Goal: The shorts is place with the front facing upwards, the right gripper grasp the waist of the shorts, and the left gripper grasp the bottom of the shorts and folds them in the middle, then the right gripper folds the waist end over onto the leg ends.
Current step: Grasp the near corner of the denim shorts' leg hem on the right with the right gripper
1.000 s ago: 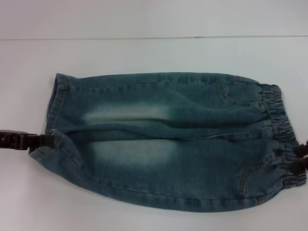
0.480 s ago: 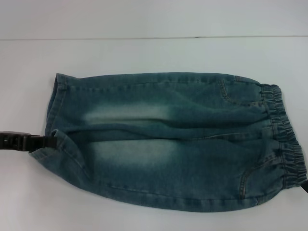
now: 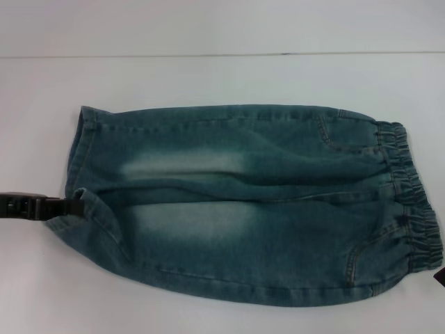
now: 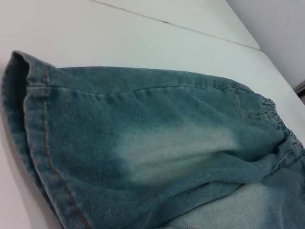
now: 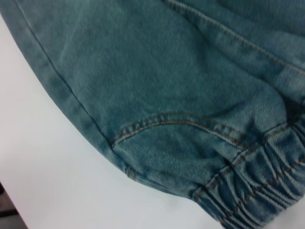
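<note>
The blue-green denim shorts [image 3: 243, 209] lie flat, front up, on the white table. The gathered waist [image 3: 410, 202] is at the right and the flat leg ends [image 3: 80, 160] are at the left. My left gripper [image 3: 69, 205] reaches in low from the left edge and its tip touches the near leg's hem. Only a dark sliver of my right gripper [image 3: 439, 275] shows at the right edge, just beyond the waist's near corner. The left wrist view looks along the far leg hem [image 4: 28, 119]. The right wrist view shows the elastic waist [image 5: 257, 191] and a pocket seam [image 5: 167, 119] close up.
The white table [image 3: 222, 76] spreads around the shorts on every side. A thin seam line [image 3: 208, 54] crosses it at the back. In the right wrist view a dark table edge [image 5: 7, 210] shows at one corner.
The right gripper has drawn back from the near part of the waistband and slid down toward the right edge. The left gripper has edged slightly right against the hem.
</note>
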Robot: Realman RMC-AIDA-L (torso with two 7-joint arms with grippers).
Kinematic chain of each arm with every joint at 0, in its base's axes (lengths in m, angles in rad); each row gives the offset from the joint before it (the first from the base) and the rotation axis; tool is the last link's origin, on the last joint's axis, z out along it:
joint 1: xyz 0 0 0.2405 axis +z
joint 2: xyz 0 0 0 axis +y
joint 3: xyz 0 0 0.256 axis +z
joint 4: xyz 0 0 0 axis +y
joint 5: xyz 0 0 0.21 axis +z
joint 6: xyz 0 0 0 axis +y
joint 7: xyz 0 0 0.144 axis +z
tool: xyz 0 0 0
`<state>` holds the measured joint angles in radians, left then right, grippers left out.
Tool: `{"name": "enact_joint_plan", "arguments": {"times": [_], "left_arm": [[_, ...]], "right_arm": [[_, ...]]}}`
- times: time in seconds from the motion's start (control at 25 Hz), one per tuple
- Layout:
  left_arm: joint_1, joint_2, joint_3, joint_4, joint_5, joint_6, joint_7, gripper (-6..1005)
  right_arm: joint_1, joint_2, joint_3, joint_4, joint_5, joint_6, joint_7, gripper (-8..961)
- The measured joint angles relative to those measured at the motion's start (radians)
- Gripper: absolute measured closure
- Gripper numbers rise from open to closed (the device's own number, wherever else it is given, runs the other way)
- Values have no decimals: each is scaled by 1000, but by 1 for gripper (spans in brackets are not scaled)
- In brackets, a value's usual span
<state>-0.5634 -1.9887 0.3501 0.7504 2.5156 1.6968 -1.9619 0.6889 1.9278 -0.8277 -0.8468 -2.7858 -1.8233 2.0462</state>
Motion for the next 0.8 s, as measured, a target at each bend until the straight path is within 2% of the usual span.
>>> {"name": "enact_joint_plan", "arguments": {"times": [0.36, 0.8], "left_arm": [[6, -1, -2, 0, 0, 0, 2, 953], [8, -1, -2, 0, 0, 0, 5, 953]], "right_arm": [[2, 25, -7, 16, 2, 27, -11, 167], [1, 30, 34, 14, 38, 10, -68, 168]]}}
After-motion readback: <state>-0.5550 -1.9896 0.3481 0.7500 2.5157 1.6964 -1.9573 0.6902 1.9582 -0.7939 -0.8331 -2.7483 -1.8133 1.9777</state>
